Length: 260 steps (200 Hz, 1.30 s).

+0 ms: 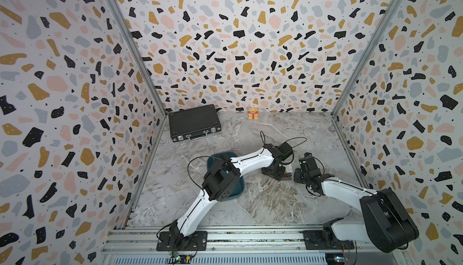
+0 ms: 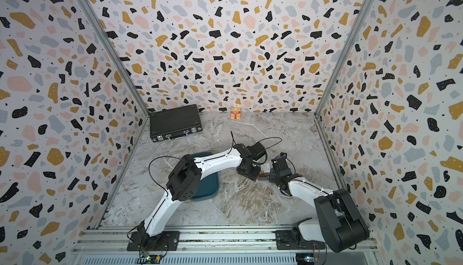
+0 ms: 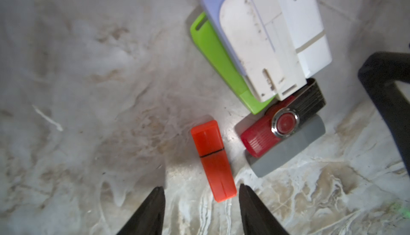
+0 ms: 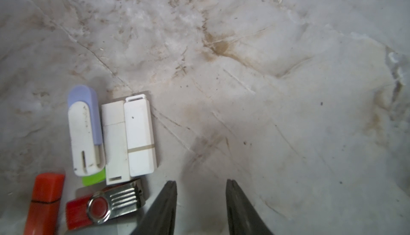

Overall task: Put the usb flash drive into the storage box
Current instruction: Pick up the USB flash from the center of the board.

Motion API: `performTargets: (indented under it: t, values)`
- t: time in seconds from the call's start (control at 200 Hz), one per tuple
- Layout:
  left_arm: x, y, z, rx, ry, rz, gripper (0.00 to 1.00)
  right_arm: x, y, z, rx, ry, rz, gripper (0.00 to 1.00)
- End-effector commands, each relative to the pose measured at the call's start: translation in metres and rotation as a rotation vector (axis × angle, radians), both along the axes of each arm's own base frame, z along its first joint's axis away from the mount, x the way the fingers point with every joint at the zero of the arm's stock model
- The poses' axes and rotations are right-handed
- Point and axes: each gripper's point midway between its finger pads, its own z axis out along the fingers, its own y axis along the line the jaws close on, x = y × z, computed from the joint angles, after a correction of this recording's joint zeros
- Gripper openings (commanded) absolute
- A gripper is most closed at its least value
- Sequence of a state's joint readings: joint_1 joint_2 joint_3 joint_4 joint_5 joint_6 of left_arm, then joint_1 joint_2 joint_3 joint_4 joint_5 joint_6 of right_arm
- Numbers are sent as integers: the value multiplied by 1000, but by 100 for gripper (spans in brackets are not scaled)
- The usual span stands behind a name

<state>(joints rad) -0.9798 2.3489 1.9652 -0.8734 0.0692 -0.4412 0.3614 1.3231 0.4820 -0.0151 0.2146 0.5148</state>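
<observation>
Bearing illegible print, red-and-yellow carton (image 1: 253, 113)

1. The left arm (image 1: 250, 160) covers most of the box (image 1: 219, 155) in both top views.
2. There the drives (image 2: 265, 169) are too small to tell apart.
3. Left wrist view: the green drive (image 3: 213, 56) and grey drive (image 3: 288, 156) lie partly under others.
4. Right wrist view: the orange drive (image 4: 44, 200) runs off the edge.
5. The carton (image 1: 253, 113) print is unreadable.

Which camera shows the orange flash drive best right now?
Left wrist: the whole orange flash drive lies just ahead of the left gripper. Right wrist crops it at the frame edge; both top views barely show it.
</observation>
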Motion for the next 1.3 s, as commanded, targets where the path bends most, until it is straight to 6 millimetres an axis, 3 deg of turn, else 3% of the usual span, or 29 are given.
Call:
performTargets:
  t: [0.0, 0.195, 0.385, 0.591, 0.716, 0.921, 1.051, 1.176, 1.296]
  values:
    - [-3, -3, -7, 33, -4, -6, 58, 8, 2, 9, -12, -15, 0, 42]
    - [1, 6, -17, 106, -24, -3, 52, 8, 2, 10, -11, -16, 1, 42]
    - [1, 17, -25, 170, -26, 0, 36, 8, 2, 10, -11, -16, 1, 42]
    - [3, 25, -28, 215, -45, -16, 29, 8, 2, 10, -10, -18, 2, 42]
    - [5, 23, -20, 202, -57, -40, 28, 8, 2, 10, -11, -17, 2, 42]
    - [9, 11, 26, 99, -113, -66, 23, 8, 2, 10, -11, -18, 1, 42]
    - [14, 20, 67, 69, -179, -51, 22, 7, 2, 10, -10, -16, 1, 42]
    - [20, 50, 99, 59, -226, -3, 21, 8, 2, 10, -10, -19, 1, 42]
    - [29, 111, 117, 71, -246, 109, 21, 8, 2, 11, -10, -19, 0, 42]
